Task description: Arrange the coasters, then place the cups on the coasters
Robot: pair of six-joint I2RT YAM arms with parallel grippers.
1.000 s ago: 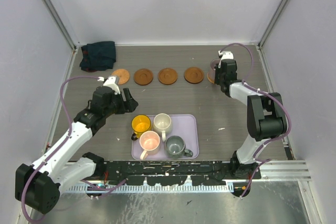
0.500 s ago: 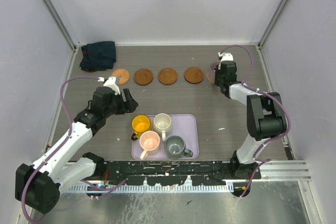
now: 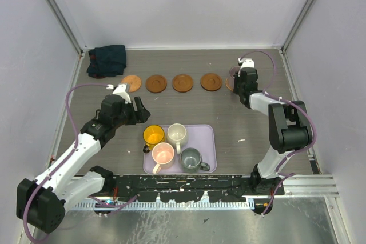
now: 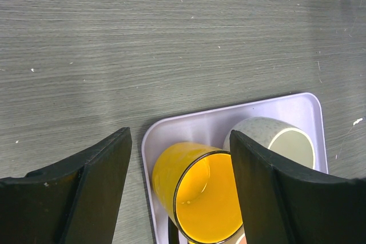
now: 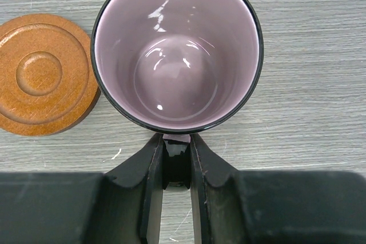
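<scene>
Four coasters lie in a row at the back: a tan one (image 3: 131, 82) and three brown ones (image 3: 156, 83) (image 3: 183, 83) (image 3: 211, 82). A tan sliver of a fifth coaster (image 3: 229, 84) shows beside my right gripper (image 3: 239, 81). That gripper (image 5: 176, 141) is shut on the handle of the purple cup (image 5: 176, 50), upright just right of a brown coaster (image 5: 43, 75). What lies under the cup is hidden. The yellow cup (image 3: 153, 135), cream cup (image 3: 177, 134), pink cup (image 3: 163, 154) and grey-green cup (image 3: 190, 158) stand on the lilac tray (image 3: 207, 141). My left gripper (image 4: 180, 192) hangs open over the yellow cup (image 4: 206, 195).
A dark cloth (image 3: 107, 60) is bunched in the back left corner. White walls with metal posts close in the table on three sides. The tray's corner (image 4: 166, 127) sits under the left fingers, with the cream cup (image 4: 274, 138) close beside the yellow one.
The right wrist with the purple cup has barely moved. The left arm has not moved.
</scene>
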